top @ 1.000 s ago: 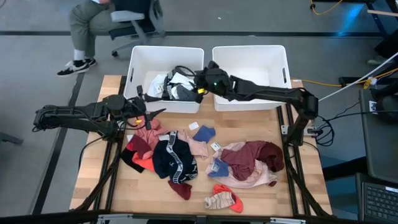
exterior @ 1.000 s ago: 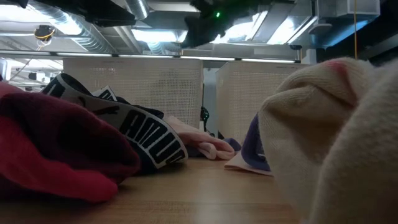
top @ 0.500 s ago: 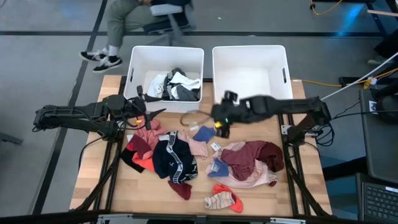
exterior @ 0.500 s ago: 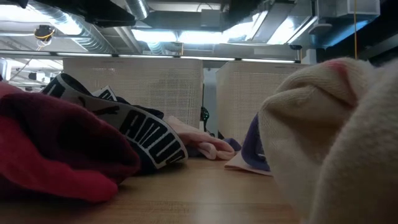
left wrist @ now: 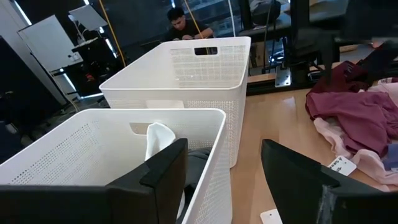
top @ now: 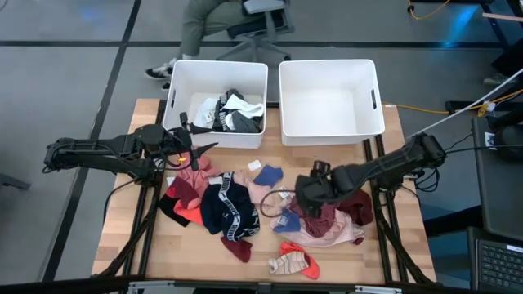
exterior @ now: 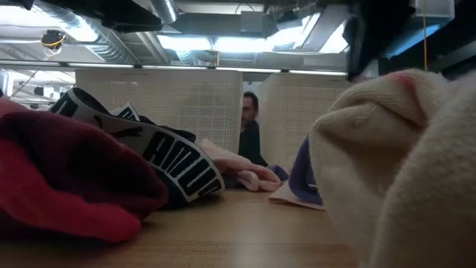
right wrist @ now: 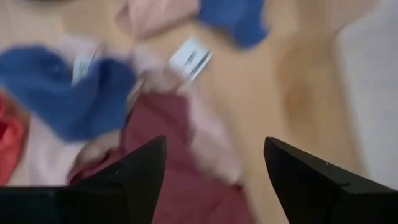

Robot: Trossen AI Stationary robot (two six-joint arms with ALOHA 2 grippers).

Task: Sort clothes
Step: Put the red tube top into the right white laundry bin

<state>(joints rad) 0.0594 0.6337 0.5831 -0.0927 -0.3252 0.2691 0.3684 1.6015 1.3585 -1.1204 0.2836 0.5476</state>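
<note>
Loose clothes lie on the wooden table: a navy garment with a white band [top: 229, 208], red cloth [top: 184, 202], pink cloth [top: 261, 192], a maroon garment [top: 337, 204], blue pieces [top: 268, 173] and an orange-and-beige sock [top: 294, 263]. White, grey and black clothes [top: 229, 113] lie in the left white bin [top: 181, 82]. My right gripper [top: 309, 190] hangs open over the maroon and pink cloth [right wrist: 168, 118], touching nothing that I can see. My left gripper [top: 204, 149] is open and empty in front of the left bin [left wrist: 93, 143].
The right white bin [top: 369, 98] stands beside the left one at the table's far edge, with nothing showing inside. A person sits on a chair beyond the table [top: 221, 16] and shows in the low view [exterior: 251, 134]. Bare wood [top: 343, 159] lies before the right bin.
My right gripper has swung from over the left bin toward the table's near edge and right, and down, and now hangs over the maroon and pink cloth. The clothes on the table lie as before. The person behind the table has moved.
</note>
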